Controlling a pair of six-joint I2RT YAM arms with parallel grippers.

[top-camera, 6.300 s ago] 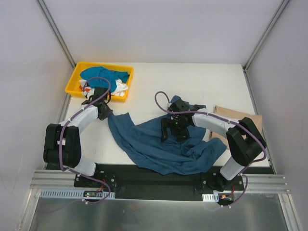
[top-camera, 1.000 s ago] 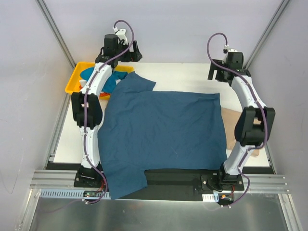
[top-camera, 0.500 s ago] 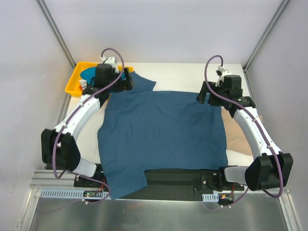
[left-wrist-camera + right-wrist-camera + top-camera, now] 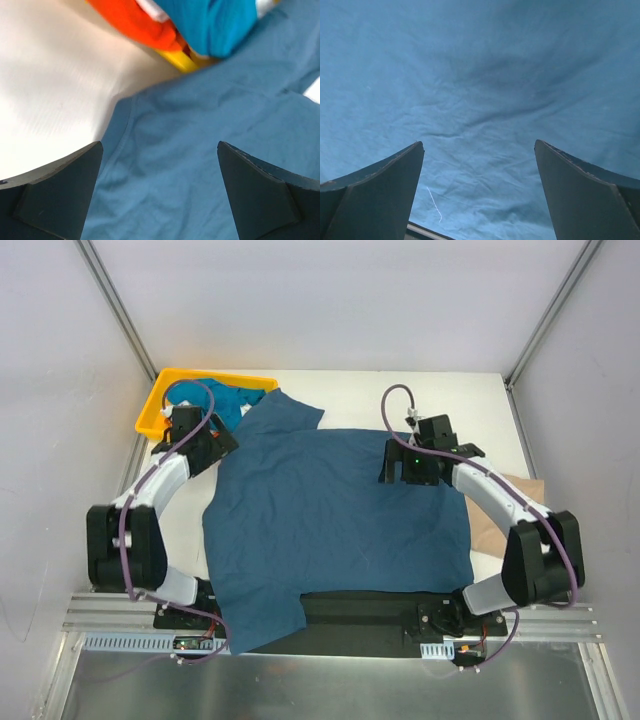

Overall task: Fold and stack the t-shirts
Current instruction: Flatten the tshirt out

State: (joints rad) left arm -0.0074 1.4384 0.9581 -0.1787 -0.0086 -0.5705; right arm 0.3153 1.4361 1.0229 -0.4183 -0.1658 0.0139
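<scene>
Dark teal t-shirt (image 4: 340, 510) spread flat mid-counter (image 4: 400, 400), near hem hanging over near edge. Tan t-shirt (image 4: 488, 535) right, partly under it. Bright blue t-shirt (image 4: 225, 400) and orange-red t-shirt (image 4: 137, 20) bunched far left.

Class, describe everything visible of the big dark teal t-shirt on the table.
The dark teal t-shirt, soft cloth, lies spread flat and lightly creased on the white table. One sleeve reaches the yellow tray; a near-left flap overhangs the front edge. Its right edge meets the tan shirt. The left gripper and right gripper hover open above it.
</scene>
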